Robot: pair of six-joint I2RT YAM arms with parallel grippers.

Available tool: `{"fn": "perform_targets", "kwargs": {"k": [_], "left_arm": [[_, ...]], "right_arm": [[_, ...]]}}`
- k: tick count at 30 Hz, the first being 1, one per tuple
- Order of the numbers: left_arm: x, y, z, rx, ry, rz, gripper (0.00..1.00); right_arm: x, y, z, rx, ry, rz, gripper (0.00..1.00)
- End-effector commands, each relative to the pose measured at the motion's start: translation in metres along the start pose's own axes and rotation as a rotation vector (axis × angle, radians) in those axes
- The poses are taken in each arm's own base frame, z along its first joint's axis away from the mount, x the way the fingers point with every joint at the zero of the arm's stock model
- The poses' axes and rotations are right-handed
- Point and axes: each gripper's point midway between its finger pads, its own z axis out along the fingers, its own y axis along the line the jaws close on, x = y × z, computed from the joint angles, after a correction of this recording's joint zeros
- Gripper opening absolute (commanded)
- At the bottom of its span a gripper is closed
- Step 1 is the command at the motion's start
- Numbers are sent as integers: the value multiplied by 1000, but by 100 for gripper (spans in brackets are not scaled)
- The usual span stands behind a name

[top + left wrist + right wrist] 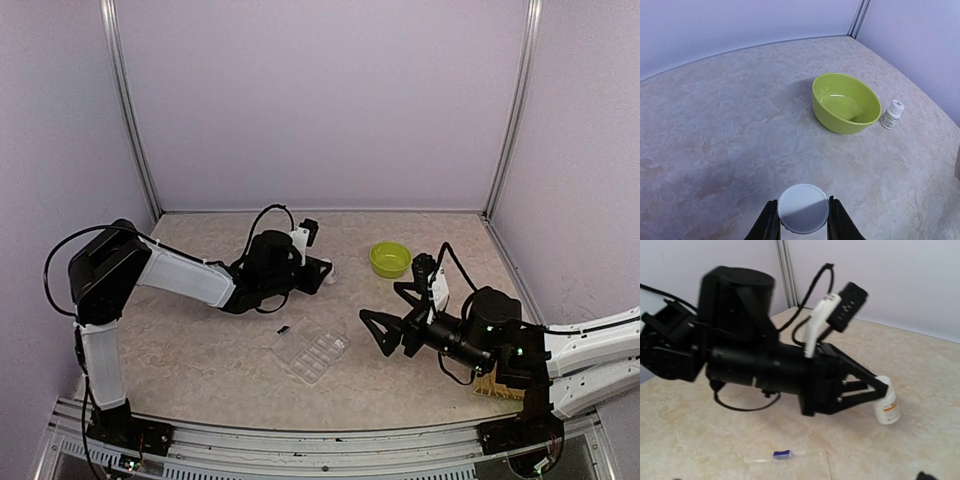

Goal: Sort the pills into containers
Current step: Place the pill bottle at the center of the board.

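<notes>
My left gripper [326, 272] is shut on a white bottle, its jaws pressed against both sides of the round white cap [803, 208]. The right wrist view shows this bottle [887, 404] held above the table, with an orange-marked label. The clear flat pill box [313, 352] lies in the middle of the table and also shows in the right wrist view [790, 462]. A small dark blue piece [782, 455] sits at its far corner. My right gripper [370, 331] is open and empty, just right of the box. No loose pills show.
A lime-green bowl [390, 259] stands at the back right, also in the left wrist view [846, 102]. A second small white bottle [891, 114] stands right of it. A tan block [497, 388] lies under my right arm. Purple walls enclose the table.
</notes>
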Motion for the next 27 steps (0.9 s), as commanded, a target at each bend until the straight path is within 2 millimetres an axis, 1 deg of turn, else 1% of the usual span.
{"fn": "perform_targets", "kwargs": {"k": [1,3,6,9,13,18,24,27], "left_arm": [[-12,13,20,-61,-29,34,10],[-9,20,29,-86,-22,36,10],[0,30,41,-116,0,37,10],[4,36,47,-139,15,39,10],[9,40,50,-157,26,41,14],[16,42,54,-167,49,47,15],[18,41,54,-157,57,44,17],[19,40,55,-154,60,43,21]], "right_arm": [[5,-9,-1,34,9,10,100],[7,-10,-1,37,13,10,100],[10,-11,-1,43,16,13,100],[12,-12,0,47,19,13,100],[12,-14,0,56,21,15,100],[11,-16,0,64,15,21,100],[12,-18,-2,69,15,29,100],[12,-19,-4,73,11,35,100]]}}
